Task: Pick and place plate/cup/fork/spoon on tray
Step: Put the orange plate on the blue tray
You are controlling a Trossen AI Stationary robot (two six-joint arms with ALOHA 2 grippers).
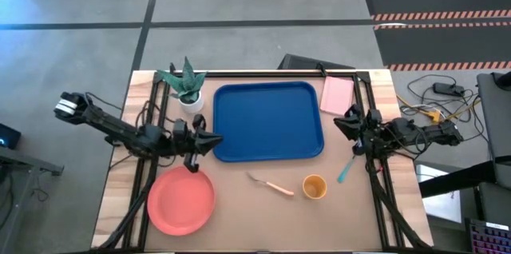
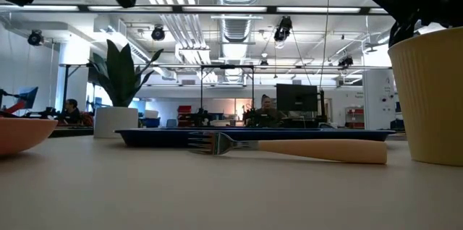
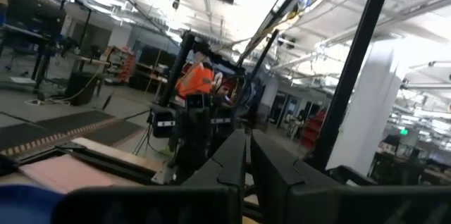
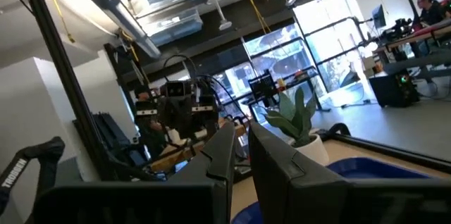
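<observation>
From above, the left gripper (image 1: 214,144), fingers pressed together, holds nothing; one plate (image 1: 181,200) lies just below it, a potted plant (image 1: 186,86) nearby. The right gripper (image 1: 338,123), also clenched empty, flanks the tray (image 1: 267,121); spoon (image 1: 345,169), cup (image 1: 314,187), fork (image 1: 270,184) sit nearby.

At table height, the fork (image 2: 289,147) hides much of the tray (image 2: 152,138); the cup (image 2: 428,96) is cropped.

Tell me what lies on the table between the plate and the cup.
In the high view, the fork lies between the plate and the cup, tines toward the plate and handle toward the cup, touching neither. Otherwise that stretch is bare tan table covering.
</observation>
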